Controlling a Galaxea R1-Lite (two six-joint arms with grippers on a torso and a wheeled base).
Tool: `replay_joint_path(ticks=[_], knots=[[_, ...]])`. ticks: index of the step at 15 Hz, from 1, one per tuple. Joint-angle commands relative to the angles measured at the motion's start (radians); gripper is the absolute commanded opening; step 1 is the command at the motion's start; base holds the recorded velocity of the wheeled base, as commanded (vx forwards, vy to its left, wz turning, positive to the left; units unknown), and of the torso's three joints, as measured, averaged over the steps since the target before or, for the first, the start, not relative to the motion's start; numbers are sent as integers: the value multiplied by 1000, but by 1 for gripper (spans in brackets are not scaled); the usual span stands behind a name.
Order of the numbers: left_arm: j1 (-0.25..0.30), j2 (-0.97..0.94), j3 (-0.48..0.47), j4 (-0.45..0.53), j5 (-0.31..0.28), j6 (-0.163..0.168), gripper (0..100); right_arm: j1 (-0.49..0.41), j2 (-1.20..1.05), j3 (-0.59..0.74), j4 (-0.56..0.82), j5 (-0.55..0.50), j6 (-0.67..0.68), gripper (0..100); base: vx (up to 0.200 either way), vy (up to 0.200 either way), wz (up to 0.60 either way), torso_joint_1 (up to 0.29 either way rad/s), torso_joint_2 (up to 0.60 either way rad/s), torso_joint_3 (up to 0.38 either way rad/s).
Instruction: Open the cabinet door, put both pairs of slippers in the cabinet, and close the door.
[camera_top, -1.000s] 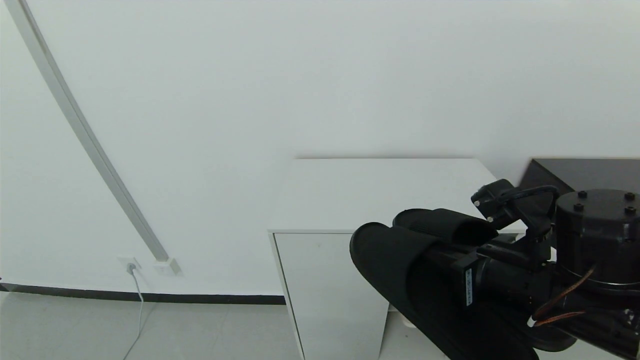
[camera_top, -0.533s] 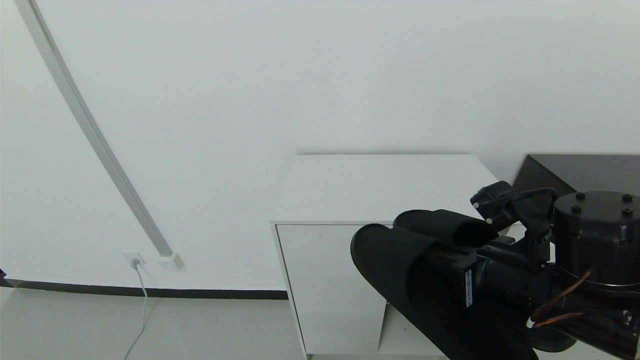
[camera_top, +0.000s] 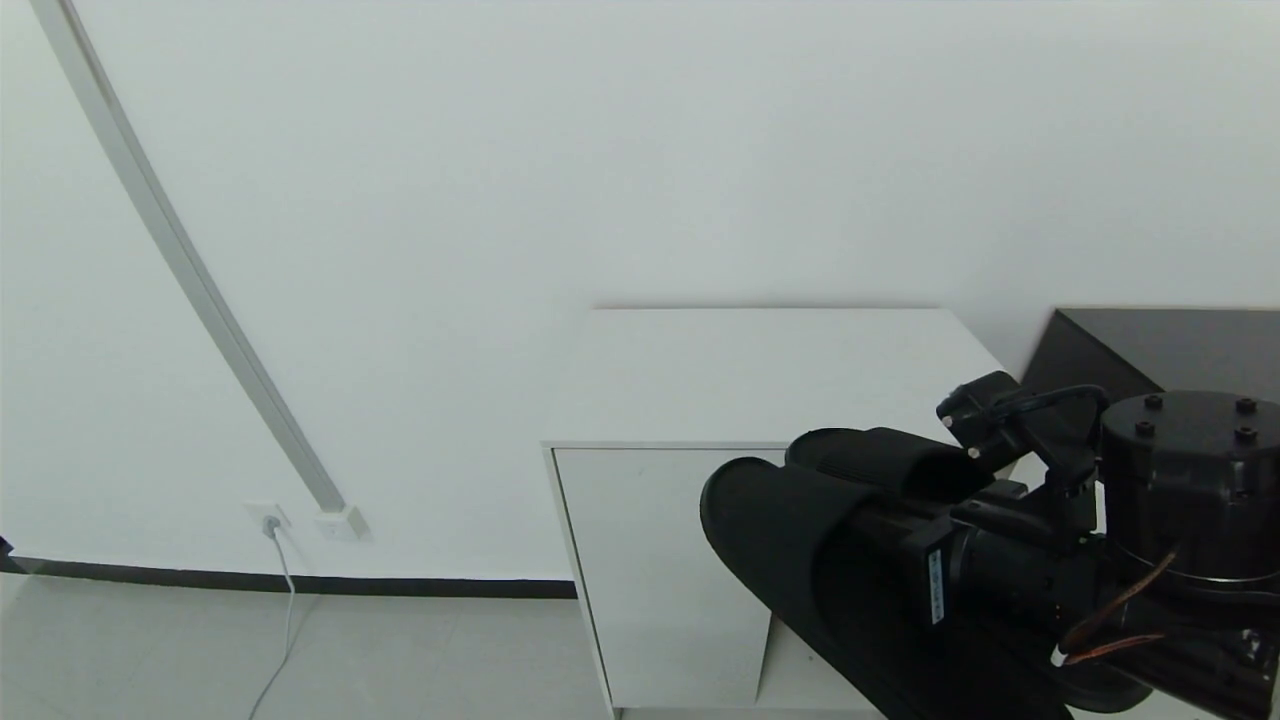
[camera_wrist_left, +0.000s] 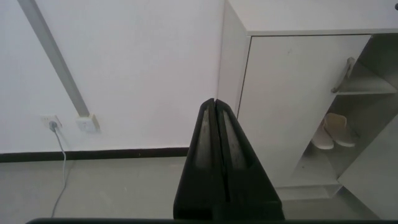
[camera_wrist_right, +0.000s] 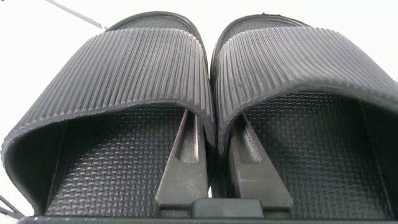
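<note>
A: Biggest first for you: one white wall across the back and one grey floor below it. There is open floor left of the cabinet, running along a dark skirting line.

B: One white cabinet stands against that wall. Its left door is shut flush and the right half stands open. So your edges are that door's inner edge, one handle beside it, and one shelf inside.

A: A dark panel sits just beside the cabinet's right top corner. It's tight on that side.

B: Count the slippers: two pairs. One black pair, two slippers side by side, is up off the floor in front of the open half. One pale pair, two slippers, lies inside on the bottom board, under the shelf.

A: Your right gripper has one finger in each black slipper, pinching their touching side walls together.

B: Your left gripper has its fingers pressed flat together. It is aimed at the cabinet's left front edge, apart from it.

A: Smallest: one wall socket low on the left, with one cable hanging from it to the floor.
</note>
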Motion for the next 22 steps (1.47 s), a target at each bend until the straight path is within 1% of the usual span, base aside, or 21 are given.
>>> replay_joint_path(ticks=[1, 13, 17, 22], knots=[[0, 0, 0, 0, 0, 0, 0, 5, 5, 1, -1, 0, 0, 0, 0, -200, 0, 2, 2, 2], [0, 0, 0, 0, 0, 0, 0, 21, -4, 2, -3, -6, 0, 0, 0, -200, 0, 0, 4, 2], [0, 0, 0, 0, 0, 0, 0, 20, 4, 22, -63, -8, -3, 0, 0, 0, 0, 0, 0, 0], [0, 0, 0, 0, 0, 0, 0, 21, -4, 37, -69, -9, -1, 0, 0, 0, 0, 0, 0, 0]])
